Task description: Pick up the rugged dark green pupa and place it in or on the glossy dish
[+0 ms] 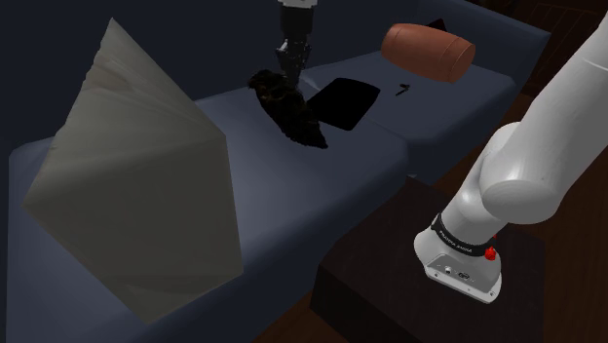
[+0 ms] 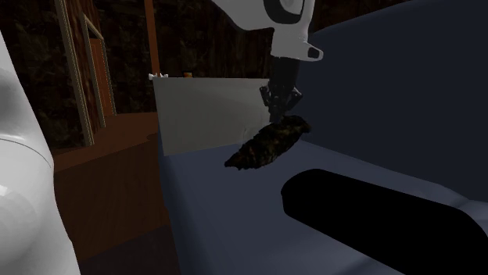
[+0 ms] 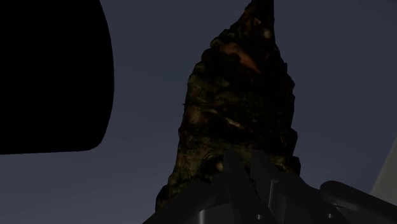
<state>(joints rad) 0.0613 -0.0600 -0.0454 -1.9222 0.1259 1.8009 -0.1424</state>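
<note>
The pupa [image 1: 290, 109] is a rough, dark green-brown, pointed lump on the dark blue sofa seat [image 1: 292, 195]. My gripper [image 1: 289, 70] comes down from above onto its upper end. From the second exterior view the pupa [image 2: 270, 144] hangs tilted below the gripper [image 2: 280, 116], its lower tip close to the cushion. In the wrist view my gripper [image 3: 251, 175] stands nearly closed against the pupa's [image 3: 238, 108] near end and seems shut on it. The dish [image 1: 343, 100] is a flat black shape right beside the pupa, also seen as dish [image 2: 375, 211] and dish [image 3: 51, 76].
A large pale pillow [image 1: 127, 185] leans at the shoulder view's left. A brown bolster [image 1: 429, 51] lies on the far cushion, with a small dark item [image 1: 401, 91] near it. The dark stand [image 1: 390, 302] sits at the sofa's front edge.
</note>
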